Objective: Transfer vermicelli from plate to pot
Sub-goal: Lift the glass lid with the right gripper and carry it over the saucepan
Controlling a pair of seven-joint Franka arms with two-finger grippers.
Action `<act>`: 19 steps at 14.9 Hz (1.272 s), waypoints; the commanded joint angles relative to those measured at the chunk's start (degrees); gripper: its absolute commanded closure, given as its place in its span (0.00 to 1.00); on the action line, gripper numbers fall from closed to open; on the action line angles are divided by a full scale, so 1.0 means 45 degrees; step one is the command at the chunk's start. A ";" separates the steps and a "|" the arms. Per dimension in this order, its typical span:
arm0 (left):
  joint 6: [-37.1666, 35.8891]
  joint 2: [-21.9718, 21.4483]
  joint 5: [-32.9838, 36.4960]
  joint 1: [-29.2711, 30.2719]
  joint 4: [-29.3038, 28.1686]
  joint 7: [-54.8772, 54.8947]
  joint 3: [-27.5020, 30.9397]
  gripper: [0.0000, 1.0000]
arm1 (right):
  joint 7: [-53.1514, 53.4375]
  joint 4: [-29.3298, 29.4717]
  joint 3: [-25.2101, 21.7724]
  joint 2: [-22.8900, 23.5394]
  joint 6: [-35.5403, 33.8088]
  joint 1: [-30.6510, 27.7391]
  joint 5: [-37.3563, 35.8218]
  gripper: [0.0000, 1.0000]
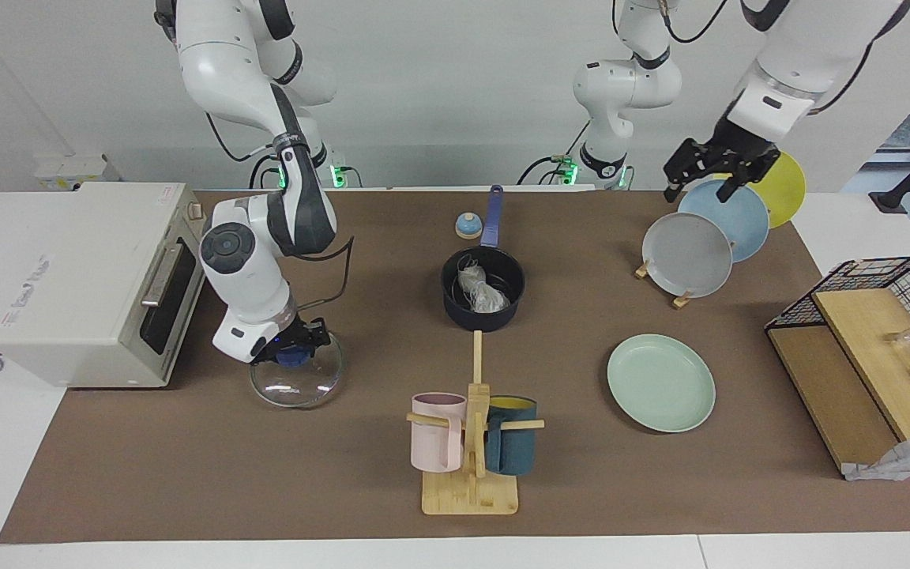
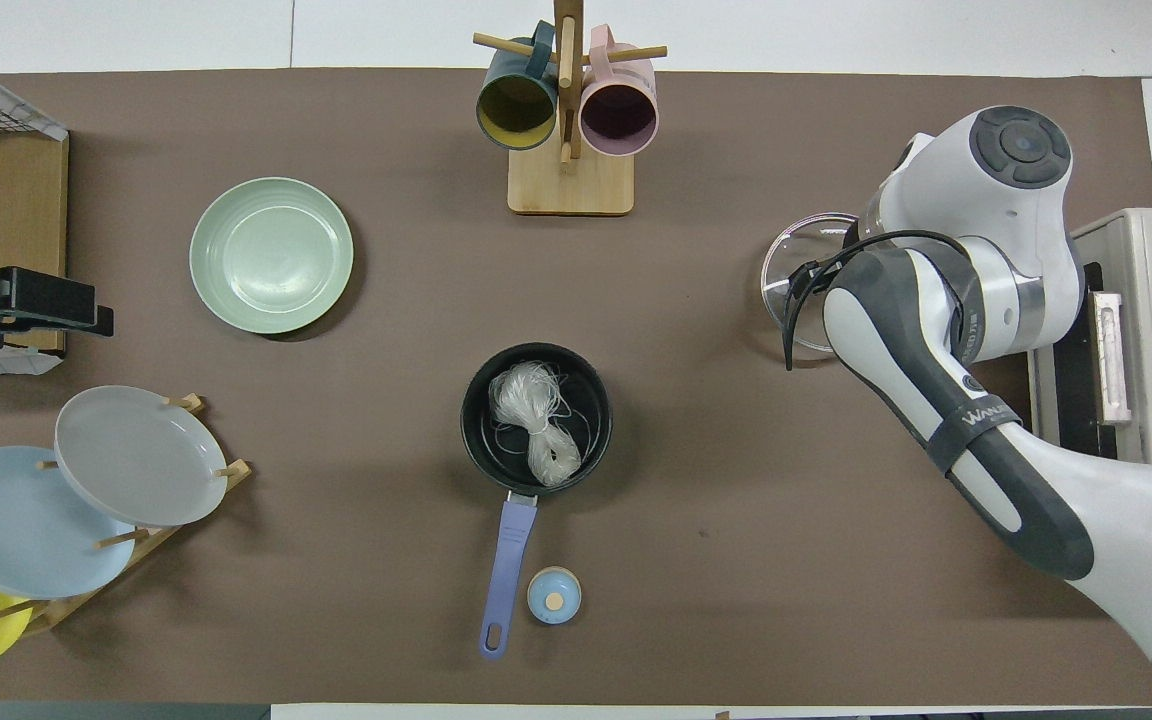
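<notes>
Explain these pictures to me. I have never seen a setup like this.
Two white robot arms stand at a table covered by a brown mat. One picture looks across the table at them. The other looks down from above their own end.

The vermicelli, a whitish noodle bundle, lies in the dark pot in the middle of the table. The mint-green plate is bare.

The right hand is closed on the blue knob of a glass lid, beside the toaster oven. The left hand is open and empty, raised over a rack of plates. A wooden stand with two mugs sits farther from the robots than the pot.
</notes>
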 commanded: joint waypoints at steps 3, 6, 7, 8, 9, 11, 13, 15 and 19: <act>0.1314 -0.0224 0.0551 0.0309 -0.1379 0.0301 -0.0239 0.00 | 0.0163 0.1044 0.0737 -0.0321 -0.1844 -0.0108 0.1204 0.42; 0.1120 -0.0302 0.0551 0.0309 -0.1536 0.0222 -0.0239 0.00 | 0.1586 0.2139 0.1635 -0.0341 -0.3194 -0.0108 0.1205 0.42; 0.1061 -0.0321 0.0570 0.0309 -0.1536 0.0203 -0.0220 0.00 | 0.2152 0.2374 0.1928 -0.0341 -0.3430 -0.0070 0.1186 0.42; 0.1003 -0.0322 0.0880 0.0270 -0.1517 0.0222 -0.0239 0.00 | 0.2854 0.2570 0.2318 -0.0341 -0.3645 0.0008 0.1166 0.42; 0.0963 -0.0302 0.1212 0.0173 -0.1478 0.0222 -0.0239 0.00 | 0.3731 0.2765 0.2573 -0.0341 -0.3763 0.0318 0.1128 0.41; 0.0847 -0.0283 0.1235 0.0114 -0.1400 0.0164 -0.0239 0.00 | 0.5275 0.3020 0.2847 -0.0341 -0.3959 0.0924 0.1010 0.41; 0.0807 -0.0224 0.1235 -0.0061 -0.1322 0.0125 -0.0220 0.00 | 0.6837 0.3060 0.3373 -0.0360 -0.3979 0.1277 0.0932 0.41; 0.0555 -0.0069 0.1235 -0.0199 -0.0895 0.0125 0.0014 0.00 | 0.8245 0.3255 0.3825 -0.0341 -0.3921 0.1744 0.0622 0.41; 0.0182 0.0362 0.1215 -0.0452 -0.0052 0.0125 0.0034 0.00 | 1.0161 0.3295 0.3845 -0.0341 -0.3706 0.3033 0.0289 0.41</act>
